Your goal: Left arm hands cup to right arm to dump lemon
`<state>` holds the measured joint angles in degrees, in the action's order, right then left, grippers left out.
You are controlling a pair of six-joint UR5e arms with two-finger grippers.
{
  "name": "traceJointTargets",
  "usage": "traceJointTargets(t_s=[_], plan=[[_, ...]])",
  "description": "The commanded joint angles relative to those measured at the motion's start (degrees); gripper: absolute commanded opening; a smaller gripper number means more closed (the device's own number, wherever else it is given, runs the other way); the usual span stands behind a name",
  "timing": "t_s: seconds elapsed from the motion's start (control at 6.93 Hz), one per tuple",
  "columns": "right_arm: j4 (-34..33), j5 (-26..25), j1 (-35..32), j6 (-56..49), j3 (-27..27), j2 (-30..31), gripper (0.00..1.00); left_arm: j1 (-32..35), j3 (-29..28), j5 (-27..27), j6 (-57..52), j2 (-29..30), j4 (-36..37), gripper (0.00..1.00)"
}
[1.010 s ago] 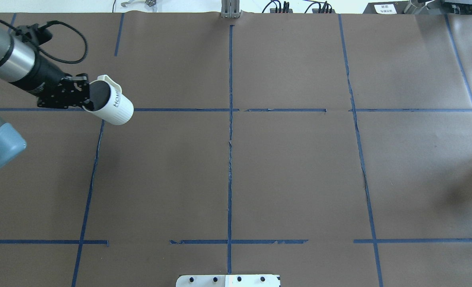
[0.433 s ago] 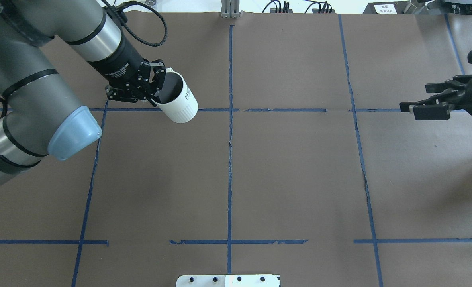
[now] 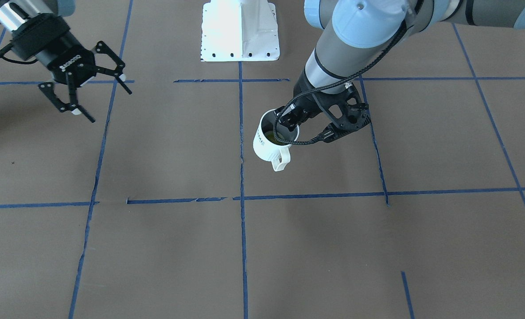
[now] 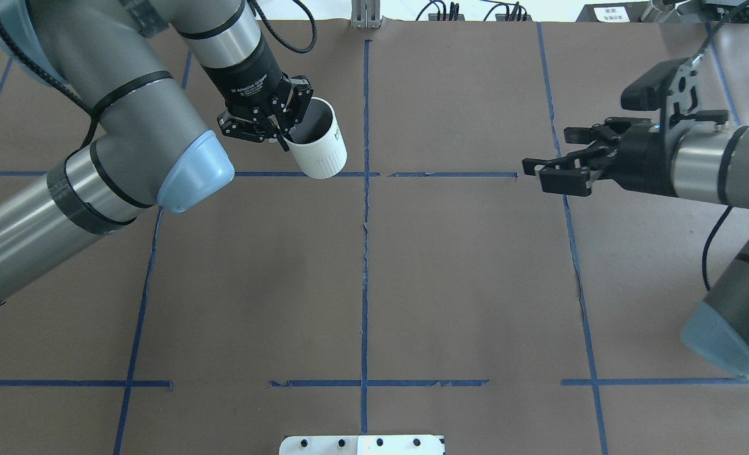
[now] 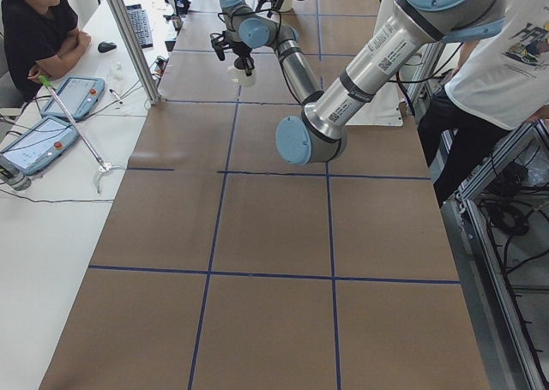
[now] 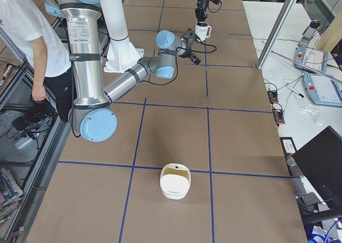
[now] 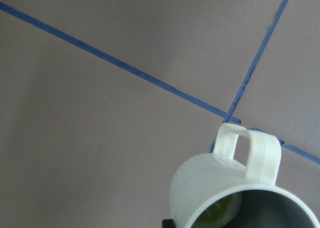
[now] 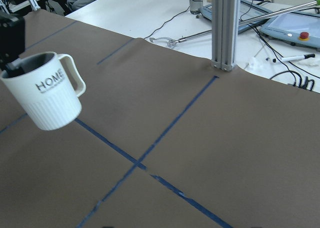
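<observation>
My left gripper [image 4: 282,129] is shut on the rim of the white "HOME" cup [image 4: 318,144] and holds it above the table, left of the centre tape line. In the front view the cup [image 3: 269,146] hangs tilted with its handle toward the camera, and the left gripper [image 3: 289,123] pinches its rim. The yellow-green lemon [image 7: 219,214] lies inside the cup [image 7: 210,188]. My right gripper [image 4: 548,153] is open and empty, well to the right, fingers pointing at the cup. The right wrist view shows the cup [image 8: 50,90] ahead at the left.
The brown table cover carries blue tape lines [image 4: 365,253]. An aluminium post [image 4: 365,14] stands at the far edge. The white robot base plate [image 3: 240,31] sits at the robot's side. A white container [image 6: 175,180] lies at the table's right end. People stand beside the table.
My left arm has carried the cup rightward and a bit farther from me, toward the centre line. My right arm has come in from the right edge with its gripper open.
</observation>
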<state>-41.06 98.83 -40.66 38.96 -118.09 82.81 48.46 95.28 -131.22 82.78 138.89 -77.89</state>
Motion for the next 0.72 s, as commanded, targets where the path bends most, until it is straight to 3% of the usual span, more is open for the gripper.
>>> traceJointTargets(t_s=[0.0, 0.14, 0.43, 0.58], plan=[[-0.2, -24.9, 16.7, 0.8, 1.4, -7.3, 0.94, 0.0, -0.3, -0.4, 0.0, 1.9, 1.4, 0.00], [-0.5, -34.3, 22.2, 0.1, 2.3, -9.2, 0.94, 0.0, -0.3, -0.5, 0.1, 2.9, 2.2, 0.00], [-0.2, -40.8, 24.9, 0.2, 7.0, -13.6, 0.94, -1.5, -0.3, -2.4, 2.8, 3.7, 2.8, 0.00], [-0.2, -47.7, 27.6, 0.2, 7.8, -13.7, 0.94, -2.5, -0.4, -3.1, 4.0, 4.3, 2.8, 0.00]])
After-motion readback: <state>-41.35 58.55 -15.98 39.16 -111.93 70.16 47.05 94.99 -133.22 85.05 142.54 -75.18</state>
